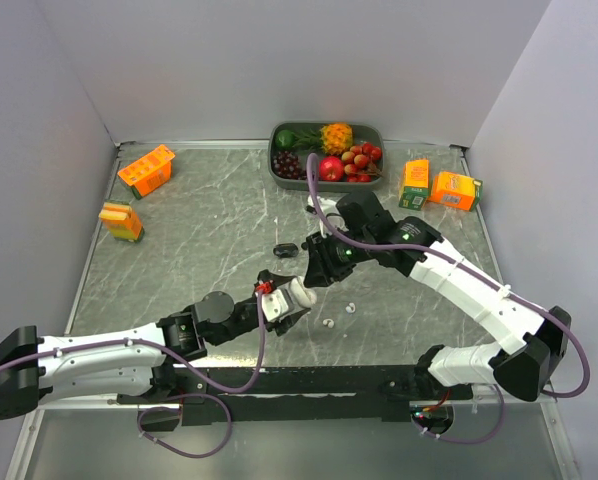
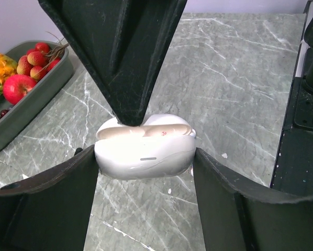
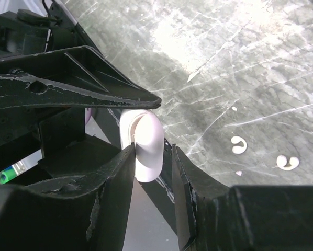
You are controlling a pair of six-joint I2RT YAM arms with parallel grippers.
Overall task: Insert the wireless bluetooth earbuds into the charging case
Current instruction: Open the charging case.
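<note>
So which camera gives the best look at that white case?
The left wrist view: the white case fills the middle, clamped between the left fingers, lid ajar. From above it is a small white blob; the right wrist view shows only a rounded white edge.

Charging case [image 1: 297, 297] in left claw [image 1: 290, 301] over near-centre table [image 1: 209, 240], right claw [image 3: 152, 150] just behind at its lid, earbuds [image 1: 351, 308] on table just right, fruit tray [image 1: 319, 186] at far edge, cartons [image 1: 146, 170] far left, more cartons [image 1: 455, 190] far right

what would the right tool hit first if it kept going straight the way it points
Most likely the white charging case, held by the left tool; its lid sits between the fingers of the right tool.
</note>
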